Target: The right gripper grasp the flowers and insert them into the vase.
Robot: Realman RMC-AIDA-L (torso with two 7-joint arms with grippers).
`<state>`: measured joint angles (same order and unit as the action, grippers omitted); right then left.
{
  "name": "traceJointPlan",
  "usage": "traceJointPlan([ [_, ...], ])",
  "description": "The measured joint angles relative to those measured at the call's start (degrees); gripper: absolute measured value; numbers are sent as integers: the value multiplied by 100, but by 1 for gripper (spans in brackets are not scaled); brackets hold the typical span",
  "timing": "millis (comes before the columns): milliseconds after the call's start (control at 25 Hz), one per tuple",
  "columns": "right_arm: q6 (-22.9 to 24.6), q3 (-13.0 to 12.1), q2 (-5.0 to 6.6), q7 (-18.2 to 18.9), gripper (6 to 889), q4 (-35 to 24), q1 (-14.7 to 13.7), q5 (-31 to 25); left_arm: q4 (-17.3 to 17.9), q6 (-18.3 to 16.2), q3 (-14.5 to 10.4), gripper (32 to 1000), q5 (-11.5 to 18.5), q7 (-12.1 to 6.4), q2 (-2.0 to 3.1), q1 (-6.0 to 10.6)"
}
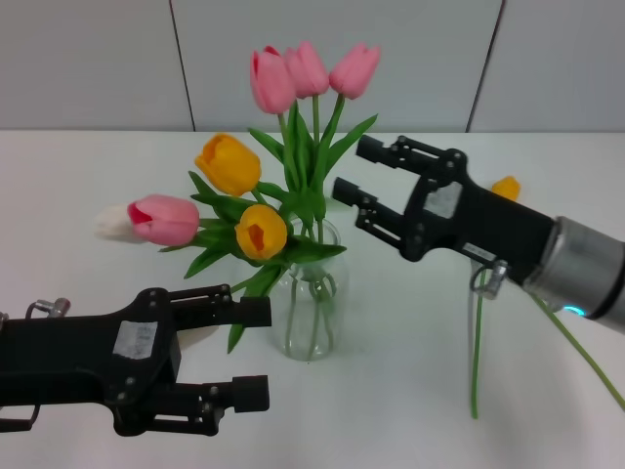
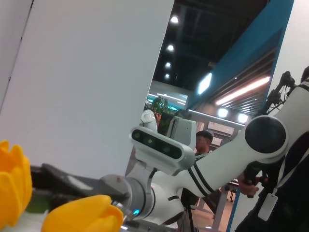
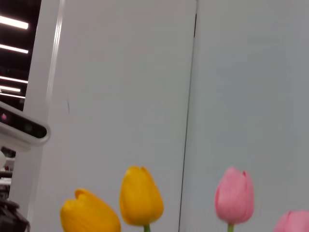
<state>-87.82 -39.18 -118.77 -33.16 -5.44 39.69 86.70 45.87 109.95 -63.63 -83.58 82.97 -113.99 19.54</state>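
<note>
Tulips mostly in, two stems left

Head view: right hand fingers apart, empty, beside flowers standing in vase. Orange tulip lies on bench, partly behind arm; likely next pick. Left hand open, idle, near vase.

Left wrist: yellow blooms, right arm.

Right wrist: blooms only; vase hidden.

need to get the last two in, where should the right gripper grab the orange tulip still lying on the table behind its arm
Grip the thin green stem, not the orange bloom. It lies flat on the table, running from the bloom toward the robot, partly hidden under the right gripper. Probably best to come straight down with the fingers straddling the stem across its length, around mid-stem.
</note>
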Motion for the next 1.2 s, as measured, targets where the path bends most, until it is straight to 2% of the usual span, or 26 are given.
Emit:
traceJointPlan([
  [80, -164, -2, 3, -105, 479, -183, -128, -1, 0, 0, 0, 839, 0, 0, 0, -4],
  [280, -566, -15, 26, -660, 503, -683, -397, 4, 0, 5, 0, 839, 0, 0, 17, -18],
  [440, -771, -14, 33, -1265, 596, -1133, -682, 8, 1, 14, 0, 839, 3, 0, 35, -39],
  [520, -868, -13, 37, -1683, 642, -1402, -841, 16, 23, 20, 0, 839, 19, 0, 41, -77],
  [600, -1013, -15, 49, -2108, 794, -1646, -958, 49, 38, 22, 0, 839, 30, 0, 45, -97],
  [720, -1353, -18, 187, -2685, 792, -1983, -1049, 345, 46, 25, 0, 839, 38, 0, 52, -133],
  [800, -1734, -9, 366, -3043, 790, -2157, -1079, 710, 49, 26, 0, 839, 43, 0, 57, -145],
  [960, -2499, -10, 622, -3384, 837, -2242, -1035, 1093, 59, 34, 0, 839, 44, 0, 57, -145],
  [1040, -2712, -11, 662, -3497, 869, -2345, -1027, 1215, 61, 37, 0, 839, 45, 0, 57, -144],
  [1200, -2881, -12, 668, -3657, 869, -2601, -998, 1682, 66, 37, 0, 839, 53, 0, 63, -144],
])
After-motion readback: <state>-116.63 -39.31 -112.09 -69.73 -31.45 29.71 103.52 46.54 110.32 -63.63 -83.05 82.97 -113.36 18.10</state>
